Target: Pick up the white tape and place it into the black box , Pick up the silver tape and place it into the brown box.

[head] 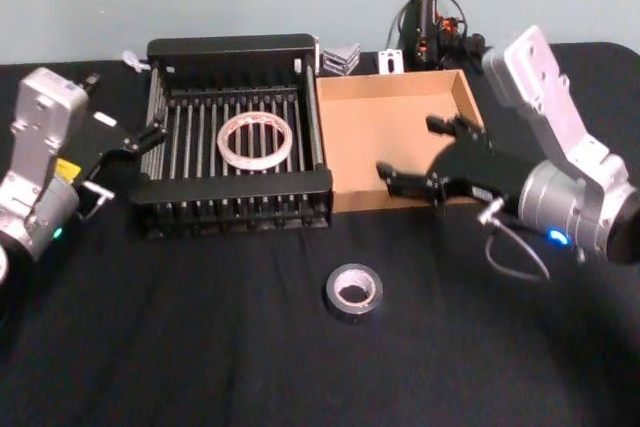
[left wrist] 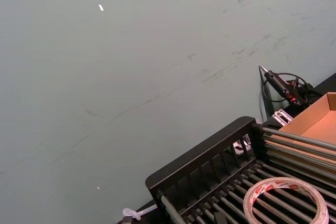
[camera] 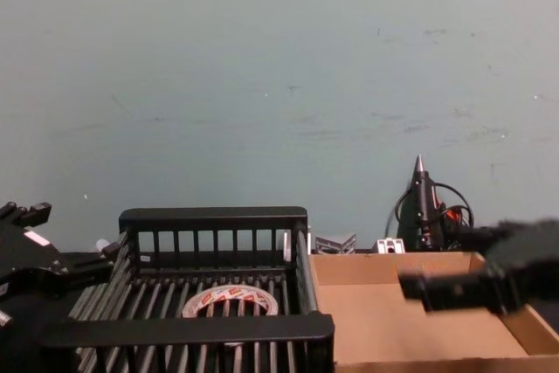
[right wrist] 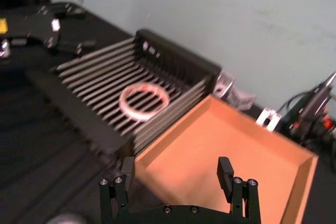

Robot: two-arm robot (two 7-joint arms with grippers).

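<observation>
Nearest me on the black table (head: 200,347), at about 6 o'clock from the middle of the head view, I see the silver tape (head: 354,292) lying flat with its hole facing up, apart from both boxes and untouched by either arm. Just past it, toward 3 o'clock, my right gripper (head: 412,154) hangs over the near right part of the brown box (head: 380,137); its fingers are spread wide with nothing between them, and the right wrist view shows the same gap above the cardboard floor. At 9 o'clock my left gripper (head: 150,135) sits just outside the left wall of the black box (head: 235,187), level with its rim; its fingers are wide apart. The two boxes stand side by side, walls touching, the black one to the left. Inside it the white tape (head: 256,141) lies flat on the slatted floor, roughly centred, red print visible on its core. Farther back, at 1 o'clock, a dark tool with cables (head: 425,17) stands against the pale wall (camera: 279,85).
</observation>
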